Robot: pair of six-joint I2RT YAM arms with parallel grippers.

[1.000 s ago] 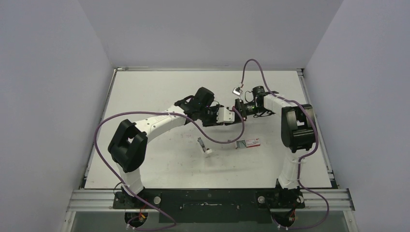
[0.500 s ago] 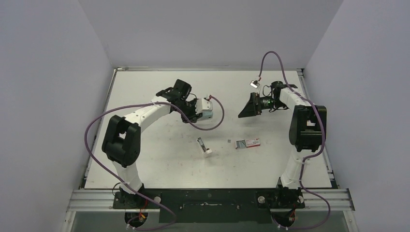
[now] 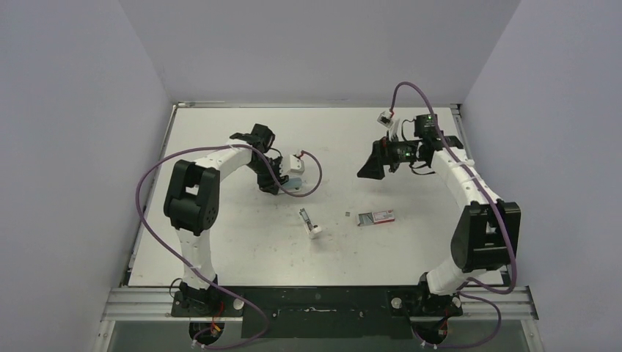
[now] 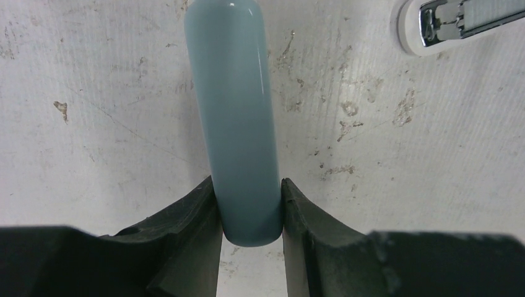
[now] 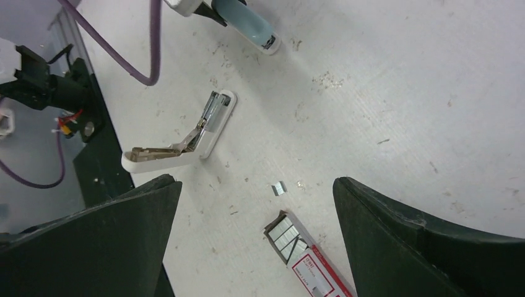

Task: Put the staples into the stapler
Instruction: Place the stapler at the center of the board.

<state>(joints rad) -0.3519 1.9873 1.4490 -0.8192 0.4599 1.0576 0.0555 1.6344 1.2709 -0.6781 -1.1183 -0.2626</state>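
Observation:
My left gripper [image 4: 247, 183] is shut on the near end of a blue-grey stapler body [image 4: 235, 111], which points away from it low over the table. In the top view the left gripper [image 3: 293, 174] sits at the centre left. A white stapler part [image 5: 186, 145] lies hinged open, its metal channel showing [image 3: 311, 223]. A short loose strip of staples [image 5: 279, 188] lies beside the open red-and-white box [image 5: 312, 263], which shows more silvery strips inside. My right gripper [image 5: 255, 183] hangs wide open above the box and the strip, holding nothing [image 3: 370, 165].
The table top [image 3: 411, 242] is white and scuffed, with walls on three sides. A purple cable [image 5: 151, 43] loops near the left gripper. The black base rail [image 3: 315, 301] runs along the near edge.
The two grippers were together at mid-table; the right one has opened wide and drawn back to the right. The left arm has swung left, carrying the blue-grey stapler body.

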